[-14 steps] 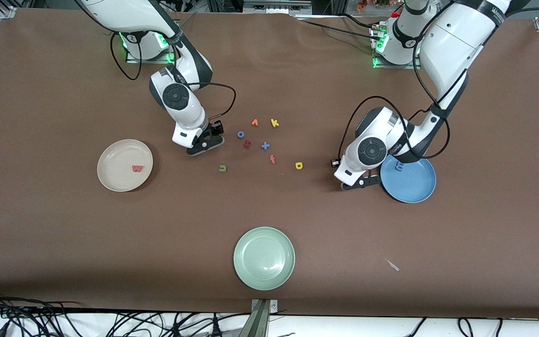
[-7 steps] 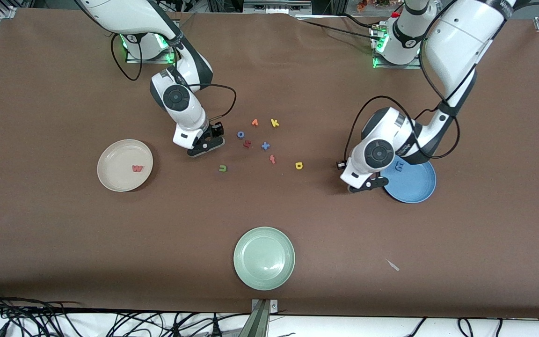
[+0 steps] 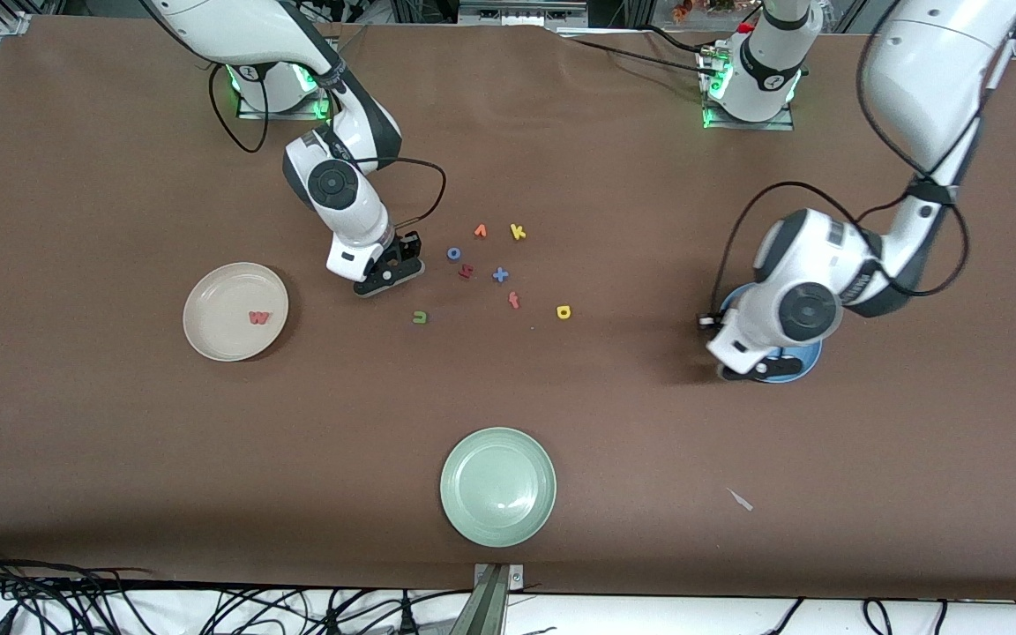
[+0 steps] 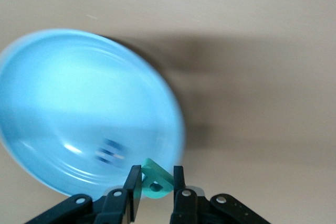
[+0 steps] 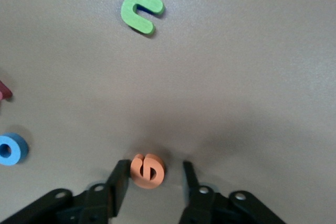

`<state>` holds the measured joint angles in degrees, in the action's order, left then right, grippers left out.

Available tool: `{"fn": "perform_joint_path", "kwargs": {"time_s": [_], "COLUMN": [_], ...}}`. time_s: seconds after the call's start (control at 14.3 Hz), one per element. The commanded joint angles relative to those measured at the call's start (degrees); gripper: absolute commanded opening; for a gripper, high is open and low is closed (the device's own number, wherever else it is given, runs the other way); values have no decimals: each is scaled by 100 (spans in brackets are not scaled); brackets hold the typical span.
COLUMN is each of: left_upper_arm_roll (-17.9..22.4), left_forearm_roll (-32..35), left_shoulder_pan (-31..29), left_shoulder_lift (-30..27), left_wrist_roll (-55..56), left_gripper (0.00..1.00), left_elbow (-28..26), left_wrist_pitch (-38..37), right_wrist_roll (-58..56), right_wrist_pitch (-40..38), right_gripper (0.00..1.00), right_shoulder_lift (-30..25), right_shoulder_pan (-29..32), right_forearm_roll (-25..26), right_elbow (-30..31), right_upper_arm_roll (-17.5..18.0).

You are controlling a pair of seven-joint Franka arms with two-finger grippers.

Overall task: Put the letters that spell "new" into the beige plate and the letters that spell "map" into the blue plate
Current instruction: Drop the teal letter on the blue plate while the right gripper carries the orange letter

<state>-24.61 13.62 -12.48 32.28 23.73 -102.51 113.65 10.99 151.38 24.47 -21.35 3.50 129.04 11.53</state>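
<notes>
My left gripper (image 4: 157, 177) is shut on the teal "p" (image 4: 156, 183) and hangs over the rim of the blue plate (image 4: 79, 103). A blurred blue "m" (image 4: 109, 151) lies in that plate. In the front view the left wrist hides most of the blue plate (image 3: 808, 360). My right gripper (image 5: 155, 171) is down at the table, open around the orange "e" (image 5: 147, 170); one finger touches it, the other stands apart. The green "n" (image 3: 420, 317) and yellow "a" (image 3: 564, 311) lie loose. The pinkish-red "w" (image 3: 258, 317) lies in the beige plate (image 3: 208, 300).
A blue "o" (image 3: 453, 253), a dark red letter (image 3: 466, 272), a blue cross (image 3: 500, 275), a red "f" (image 3: 514, 301), an orange letter (image 3: 480, 231) and a yellow "k" (image 3: 518, 232) lie near my right gripper. A pale green plate (image 3: 498, 486) sits nearest the front camera.
My left arm has swung with the teal "p" from beside the blue plate to over it. My right gripper stayed in place and its fingers narrowed around the orange "e".
</notes>
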Motion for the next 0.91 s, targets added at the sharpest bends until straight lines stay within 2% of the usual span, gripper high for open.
{"fn": "perform_joint_path", "kwargs": {"time_s": [0.0,0.07,0.14,0.21,0.42,0.49,0.63,0.77,0.84], "left_upper_arm_roll": [-79,-79,-79,-79,-131,-167,-613,-1087,-1186], "left_forearm_roll": [203,203,203,203,115,106,36,44,71], "left_shoulder_pan": [-456,-527,-527,-519,-457,-440,-422,-326,-186], "left_shoulder_lift": [173,235,253,253,200,165,148,147,165], "left_wrist_roll": [-736,-764,-764,-738,-641,-554,-47,1032,1499], "left_gripper": [12,22,47,99,100,100,100,100,100], "left_elbow": [-23,-41,-41,-23,-6,3,12,21,38], "left_wrist_pitch": [217,262,262,254,192,175,43,43,69], "right_wrist_roll": [114,114,114,114,114,105,88,79,70], "right_wrist_pitch": [111,111,120,120,190,190,190,120,7], "right_gripper": [39,37,35,34,30,25,20,17,16], "right_shoulder_lift": [146,154,163,181,233,225,225,216,181], "right_shoulder_pan": [-142,-142,-142,-142,-142,-142,-142,-133,-124], "right_forearm_roll": [80,89,80,80,89,89,80,89,98], "right_elbow": [-72,-72,-72,-72,-81,-81,-98,-177,-221], "right_upper_arm_roll": [-37,-37,-37,-37,-37,-37,-37,-37,-46]}}
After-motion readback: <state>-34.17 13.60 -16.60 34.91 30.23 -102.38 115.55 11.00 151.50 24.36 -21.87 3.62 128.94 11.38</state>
